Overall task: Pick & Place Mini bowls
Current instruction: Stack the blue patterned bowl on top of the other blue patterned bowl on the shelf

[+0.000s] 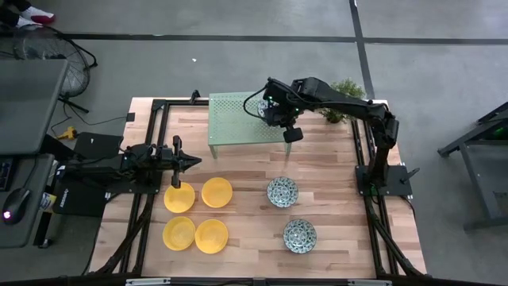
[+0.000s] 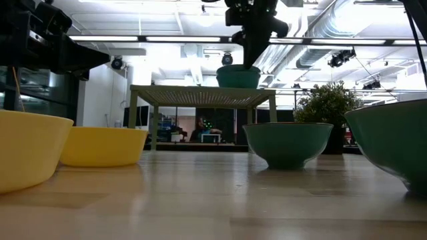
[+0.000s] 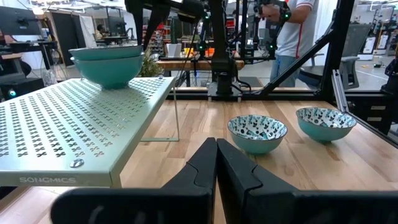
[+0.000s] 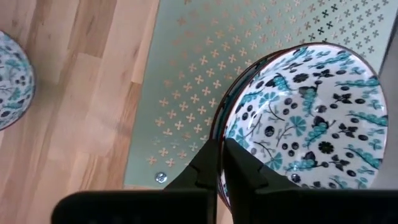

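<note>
Two patterned mini bowls sit stacked at the right end of the pale green rack. My right gripper reaches down over them from the table's right side and is shut at the top bowl. Two more patterned bowls rest on the wooden table in front of the rack. Several yellow bowls lie to their left. My left gripper hovers shut and level above the table, by the yellow bowls. My right gripper pinches the top bowl's rim on the side facing the table's near edge. One finger is inside the bowl and the other outside. The fingers come steeply from above. The bowl still sits upright in the stack on the rack.
A small potted plant stands at the far right corner to the right of the rack. Black arm frames line both table sides. A person stands in the room beyond the table. Bare wood lies between the rack and the bowls.
</note>
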You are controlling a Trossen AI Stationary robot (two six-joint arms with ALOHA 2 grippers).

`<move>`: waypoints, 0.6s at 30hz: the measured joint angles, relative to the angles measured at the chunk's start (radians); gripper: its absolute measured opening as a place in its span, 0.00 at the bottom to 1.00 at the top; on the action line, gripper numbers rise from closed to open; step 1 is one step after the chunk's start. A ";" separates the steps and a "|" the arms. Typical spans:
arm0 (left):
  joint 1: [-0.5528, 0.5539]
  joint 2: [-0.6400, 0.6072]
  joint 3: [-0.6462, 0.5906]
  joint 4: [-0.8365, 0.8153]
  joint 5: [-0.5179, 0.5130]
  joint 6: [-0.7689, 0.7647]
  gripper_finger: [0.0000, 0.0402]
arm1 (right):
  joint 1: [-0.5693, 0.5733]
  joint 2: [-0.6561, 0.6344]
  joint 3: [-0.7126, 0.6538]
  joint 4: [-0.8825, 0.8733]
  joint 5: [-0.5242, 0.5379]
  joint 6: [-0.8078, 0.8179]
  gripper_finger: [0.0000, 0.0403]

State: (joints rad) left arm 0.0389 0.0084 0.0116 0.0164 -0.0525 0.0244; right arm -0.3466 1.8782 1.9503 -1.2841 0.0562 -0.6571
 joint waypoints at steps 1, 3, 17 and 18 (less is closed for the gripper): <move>0.000 0.000 0.000 0.000 0.000 0.000 0.02 | 0.001 0.000 0.000 0.006 0.010 0.003 0.02; 0.000 0.000 0.000 0.000 0.000 0.000 0.02 | 0.003 0.001 0.000 0.016 0.018 0.003 0.05; 0.000 0.000 0.000 0.000 0.000 0.000 0.02 | 0.005 -0.005 -0.001 0.027 0.040 0.002 0.22; 0.000 0.000 0.000 0.000 0.000 0.000 0.02 | 0.005 -0.008 -0.001 0.027 0.039 0.001 0.23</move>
State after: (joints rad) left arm 0.0389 0.0082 0.0116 0.0162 -0.0525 0.0244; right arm -0.3416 1.8702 1.9491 -1.2570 0.0951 -0.6558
